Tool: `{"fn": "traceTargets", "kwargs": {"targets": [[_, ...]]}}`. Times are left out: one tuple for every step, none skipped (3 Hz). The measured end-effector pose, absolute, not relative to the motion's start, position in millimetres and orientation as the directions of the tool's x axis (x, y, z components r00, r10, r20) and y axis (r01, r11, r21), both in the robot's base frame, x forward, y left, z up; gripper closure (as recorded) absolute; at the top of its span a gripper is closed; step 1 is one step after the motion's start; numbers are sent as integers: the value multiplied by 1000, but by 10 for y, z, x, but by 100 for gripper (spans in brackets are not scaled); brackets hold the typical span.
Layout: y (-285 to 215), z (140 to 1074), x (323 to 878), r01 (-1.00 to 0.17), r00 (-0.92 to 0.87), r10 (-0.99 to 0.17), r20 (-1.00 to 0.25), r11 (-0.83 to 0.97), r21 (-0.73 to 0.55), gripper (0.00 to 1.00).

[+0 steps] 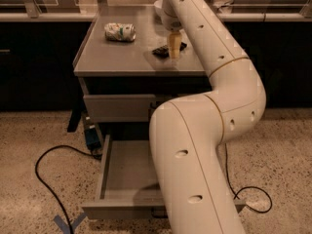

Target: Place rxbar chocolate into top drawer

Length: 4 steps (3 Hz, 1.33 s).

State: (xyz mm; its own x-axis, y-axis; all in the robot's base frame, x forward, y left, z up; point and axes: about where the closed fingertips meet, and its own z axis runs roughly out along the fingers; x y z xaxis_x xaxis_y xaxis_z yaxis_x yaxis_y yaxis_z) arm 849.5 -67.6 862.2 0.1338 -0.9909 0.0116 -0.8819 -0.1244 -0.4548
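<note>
My hand (173,47) is down over the right part of the grey tabletop (122,60), its tip a little above the chocolate bar (162,50). I cannot tell how far open it is, but it does not have hold of the bar. The bar is a small dark flat thing lying on the tabletop, partly hidden behind my hand; no print on its wrapper can be read. Well to the left of it, nearer the back edge, a can (120,31) lies on its side, white with green markings, and none of its lettering is legible.

My white arm (214,111) curves up from the foreground and covers the right side of the cabinet. Just below the tabletop is the flat grey front of the top drawer (117,108), which looks pushed in. Below it a lower drawer (100,177) is pulled far out. A black cable (43,177) loops over the speckled floor (29,140) at the left, and a blue tape mark (67,223) lies near the drawer's front corner.
</note>
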Motion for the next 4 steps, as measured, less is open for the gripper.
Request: {"fn": "traceTargets", "kwargs": {"targets": [[-657,8487,8433,-899,156,-988,16,-149,-412,0],[-619,8348,8409,-910,177,-984,38,-178,-374,0],[-619,8348,8410,-910,177,-984,38,-178,-374,0],[-599,8360,8515,-898,168,-984,61,-178,-403,0]]}}
